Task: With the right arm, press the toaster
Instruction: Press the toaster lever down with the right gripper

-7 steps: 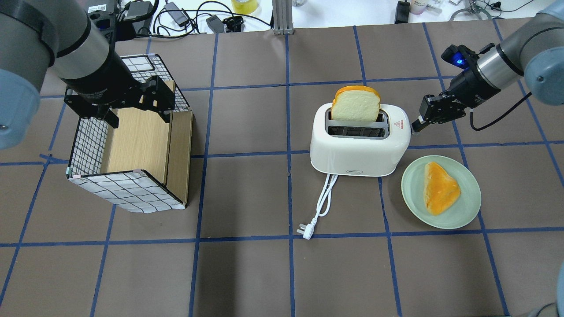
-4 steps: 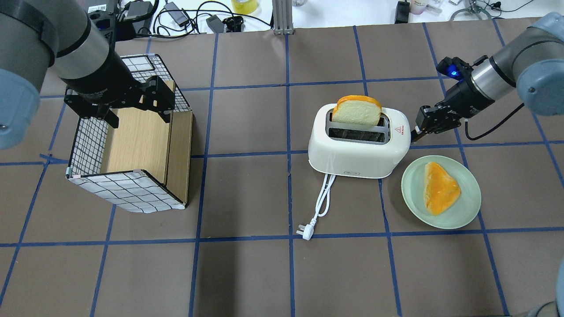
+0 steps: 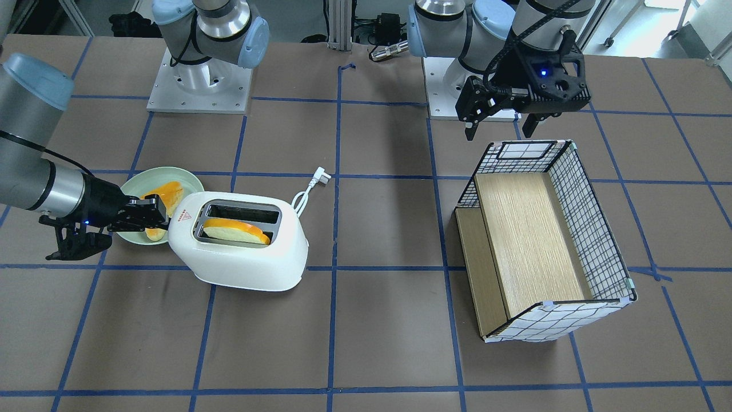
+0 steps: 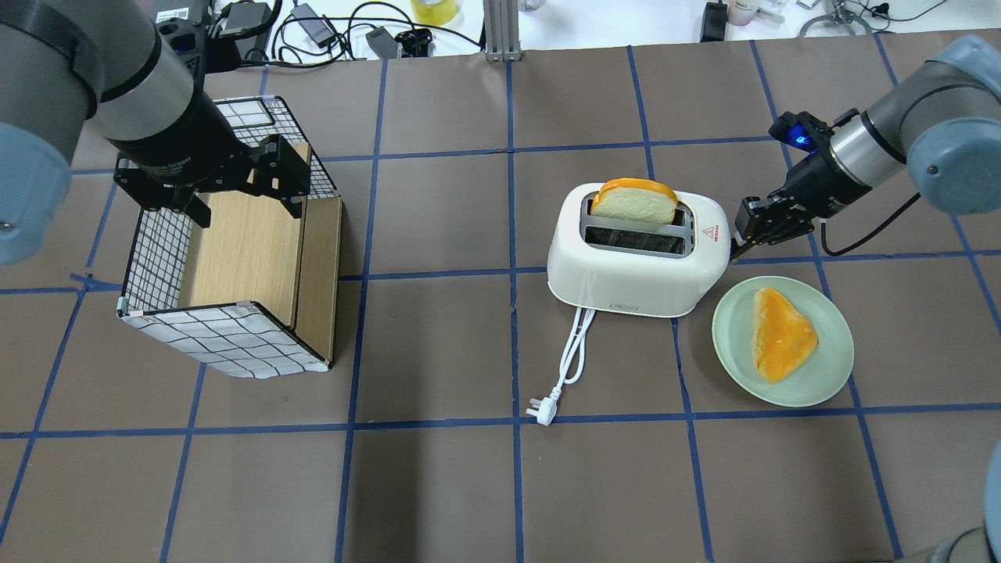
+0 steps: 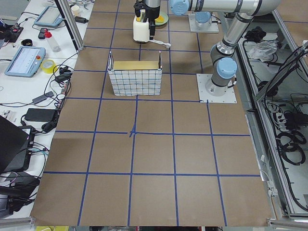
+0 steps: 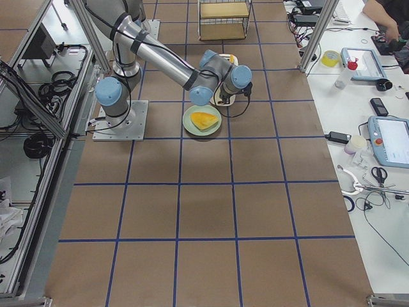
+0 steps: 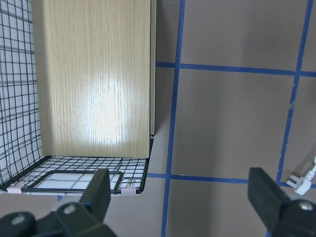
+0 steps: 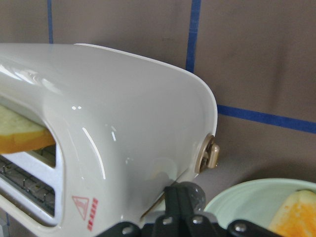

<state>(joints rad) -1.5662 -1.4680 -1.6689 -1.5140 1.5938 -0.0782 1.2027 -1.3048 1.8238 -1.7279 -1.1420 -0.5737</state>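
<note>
Pressing looks well under way: the right end effector (image 4: 736,247), clenched on nothing, bears down at the end of the toaster (image 4: 626,277), which stands on the tabletop (image 4: 438,352) beside a green plate (image 4: 829,375). Its bread slice (image 4: 635,202) sits only partly sunk, so the press likely needs further travel. The left end effector (image 3: 499,130) hangs released.

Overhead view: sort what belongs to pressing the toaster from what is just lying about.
Job:
toaster
right pincer, at the toaster's end
bread slice in its slot

Lying about:
green plate
toast on it
wire basket
left pincer, open above the basket's edge
</note>
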